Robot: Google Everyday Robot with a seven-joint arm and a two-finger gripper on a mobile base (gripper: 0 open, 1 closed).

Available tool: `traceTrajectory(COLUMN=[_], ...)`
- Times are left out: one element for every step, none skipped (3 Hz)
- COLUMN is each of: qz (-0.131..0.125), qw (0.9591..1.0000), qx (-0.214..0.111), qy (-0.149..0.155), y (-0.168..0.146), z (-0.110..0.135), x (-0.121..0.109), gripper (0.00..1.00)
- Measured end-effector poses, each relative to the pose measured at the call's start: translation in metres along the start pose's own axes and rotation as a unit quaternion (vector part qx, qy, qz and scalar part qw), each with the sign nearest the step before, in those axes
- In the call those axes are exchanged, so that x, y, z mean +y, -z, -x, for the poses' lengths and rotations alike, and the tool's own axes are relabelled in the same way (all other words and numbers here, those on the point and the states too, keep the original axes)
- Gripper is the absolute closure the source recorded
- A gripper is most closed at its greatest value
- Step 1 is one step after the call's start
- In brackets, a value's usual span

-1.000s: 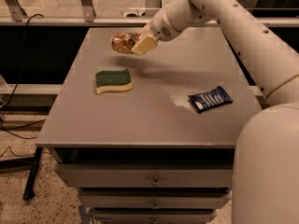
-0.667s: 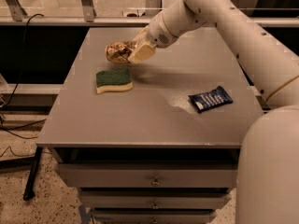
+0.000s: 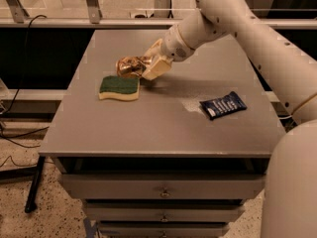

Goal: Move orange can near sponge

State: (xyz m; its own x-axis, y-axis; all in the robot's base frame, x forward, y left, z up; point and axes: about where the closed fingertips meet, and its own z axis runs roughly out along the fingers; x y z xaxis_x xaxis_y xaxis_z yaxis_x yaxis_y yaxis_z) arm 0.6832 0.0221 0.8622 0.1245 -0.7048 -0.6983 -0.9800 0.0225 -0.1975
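Orange can: on its side, gripper at 1 end, fingers opening around it. Just behind far edge of sponge. Low over grey table, possibly resting on it; hard to tell from this angle. Sponge flat, green side up, on left half of tabletop. White arm reaching in from the right. 1 dark blue packet lying flat, well apart to the right.

Your arm reaches in from the right, gripper low.
It slopes down-left from its elbow (upper right of the view); the gripper sits at its lower-left end, fingers opening around the orange can.
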Motion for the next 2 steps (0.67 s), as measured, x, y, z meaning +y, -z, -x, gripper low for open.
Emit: traceTrajectory(qz=[0.002,0.007], qw=[1.0000,0.9999], qx=[0.005,0.009], qy=[0.007,0.013], y=[0.0058,0.0085], z=[-0.0096,-0.0152], x=[0.0054,0.0102], gripper=[0.35,0.11])
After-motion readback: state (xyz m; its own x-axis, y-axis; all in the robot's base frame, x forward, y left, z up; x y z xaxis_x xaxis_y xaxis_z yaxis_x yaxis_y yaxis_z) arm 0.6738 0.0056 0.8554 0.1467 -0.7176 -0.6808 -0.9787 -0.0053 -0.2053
